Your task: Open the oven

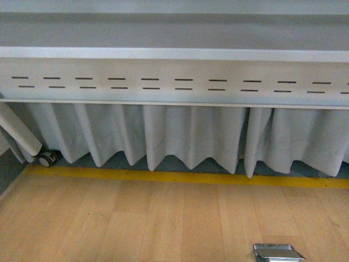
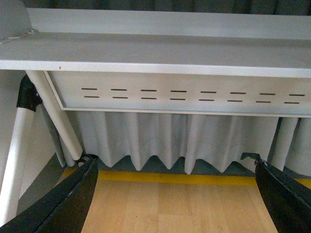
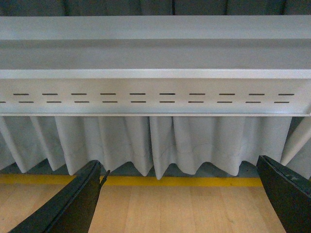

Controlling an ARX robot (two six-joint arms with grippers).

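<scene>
left gripper [image 2: 174,165] stood wide, empty | right gripper [image 3: 180,163] stood wide, empty | slotted grey panel [image 1: 174,82] spanned upper frame | curtain [image 1: 191,136] hung below | oven lay outside all views

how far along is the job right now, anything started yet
Nothing looks done: no oven shows in any view. In hand: the left pincer and right pincer are open and empty, facing the slotted table panel, the curtain and the wooden floor. Left: everything, meaning finding the oven, gripping its handle and pulling the door down.
</scene>
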